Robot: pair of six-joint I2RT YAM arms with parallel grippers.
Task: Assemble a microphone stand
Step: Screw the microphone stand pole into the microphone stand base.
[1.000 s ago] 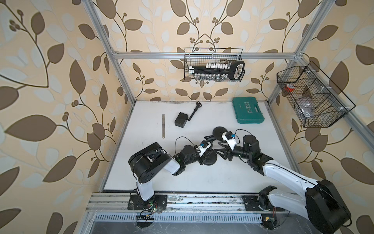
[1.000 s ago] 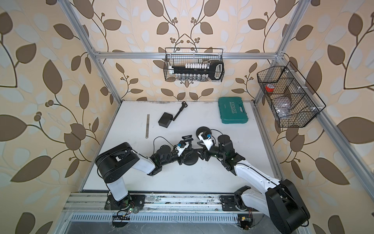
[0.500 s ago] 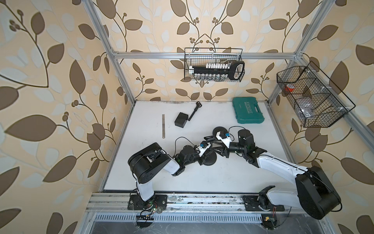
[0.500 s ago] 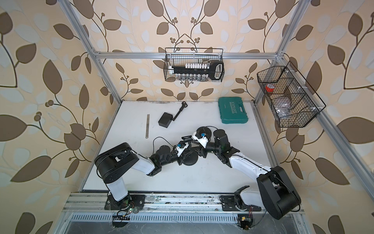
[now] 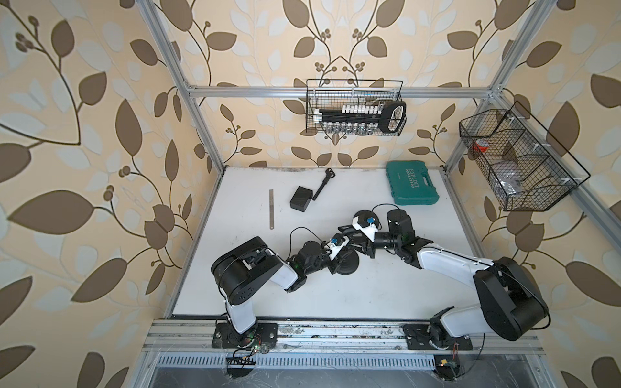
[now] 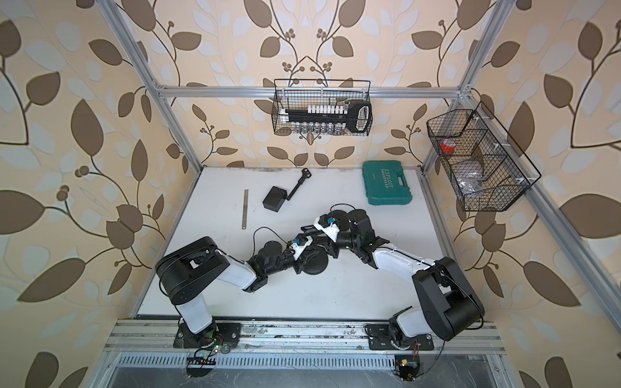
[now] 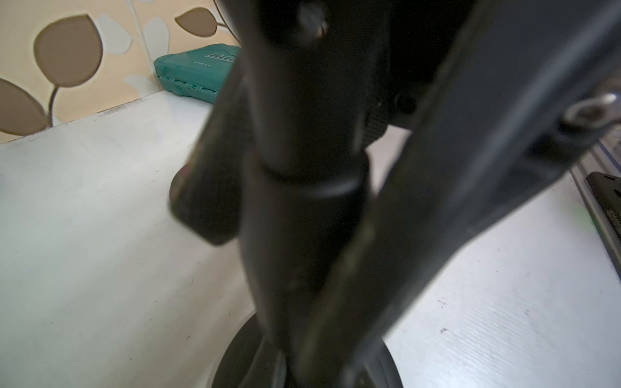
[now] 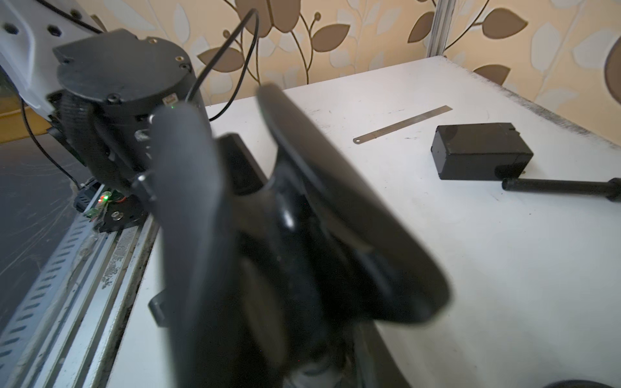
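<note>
Two grippers: meeting at middle of desk [image 5: 386, 295].
Left gripper [image 5: 340, 258]: clamped on stand pole [image 7: 302, 218].
Right gripper [image 5: 354, 241]: I cannot tell its grip (blurred).

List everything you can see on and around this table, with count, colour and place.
stand bases: two, black, one mid-table, one just behind it
stand pole: one, black, upright on the mid-table base
box: one, black, far left part
rod: one, black, beside the box
ruler: one, steel grey, left of the box
tool case: one, green, far right corner
wire baskets: two, black, back and right walls
table: one, white
left gripper: one, black fingers, shut on the pole
right gripper: one, black fingers, at the pole, grip unclear
</note>
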